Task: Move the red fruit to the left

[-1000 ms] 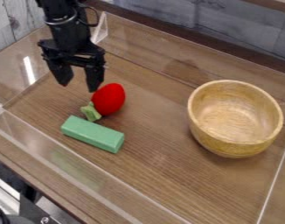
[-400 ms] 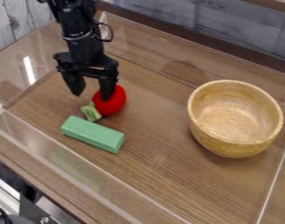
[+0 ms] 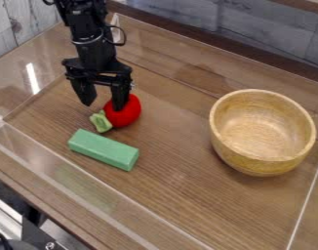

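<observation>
The red fruit [image 3: 121,112] is small, matte and egg-shaped, with a green leafy end [image 3: 99,122] pointing toward the front left. It lies on the wooden table just behind the green block. My black gripper [image 3: 101,97] hangs right over its back-left side, fingers spread open. One finger [image 3: 121,97] stands in front of the fruit's top, the other to its left. Nothing is gripped.
A flat green rectangular block [image 3: 103,149] lies just in front of the fruit. A wooden bowl [image 3: 262,131] sits at the right. Clear plastic walls [image 3: 31,78] ring the table [image 3: 175,88].
The gripper has moved right and toward the front, from behind-left of the fruit to directly over it, and come down a little. The fruit has shifted and turned slightly; the block and bowl have not moved.
</observation>
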`<state>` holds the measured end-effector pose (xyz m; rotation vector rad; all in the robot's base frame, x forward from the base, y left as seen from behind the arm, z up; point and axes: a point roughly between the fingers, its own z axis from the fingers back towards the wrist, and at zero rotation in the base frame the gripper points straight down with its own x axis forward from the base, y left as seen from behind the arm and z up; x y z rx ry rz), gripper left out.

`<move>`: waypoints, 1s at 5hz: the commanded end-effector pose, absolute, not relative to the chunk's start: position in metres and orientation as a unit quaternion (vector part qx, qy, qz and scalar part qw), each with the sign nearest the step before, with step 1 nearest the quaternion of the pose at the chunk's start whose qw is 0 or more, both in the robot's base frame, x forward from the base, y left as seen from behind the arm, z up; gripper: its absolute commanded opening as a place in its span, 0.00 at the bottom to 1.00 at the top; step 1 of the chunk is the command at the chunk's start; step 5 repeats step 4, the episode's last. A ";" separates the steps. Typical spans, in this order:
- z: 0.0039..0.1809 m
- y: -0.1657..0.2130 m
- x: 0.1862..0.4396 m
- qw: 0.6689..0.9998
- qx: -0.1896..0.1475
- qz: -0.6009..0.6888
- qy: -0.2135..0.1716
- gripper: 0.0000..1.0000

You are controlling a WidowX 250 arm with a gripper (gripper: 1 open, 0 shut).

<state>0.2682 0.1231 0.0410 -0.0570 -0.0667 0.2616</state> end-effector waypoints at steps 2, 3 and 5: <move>0.067 0.114 0.281 0.988 -0.018 0.144 -0.057 1.00; 0.071 0.109 0.283 0.987 -0.017 0.149 -0.057 1.00; 0.076 0.112 0.280 0.986 -0.017 0.157 -0.058 1.00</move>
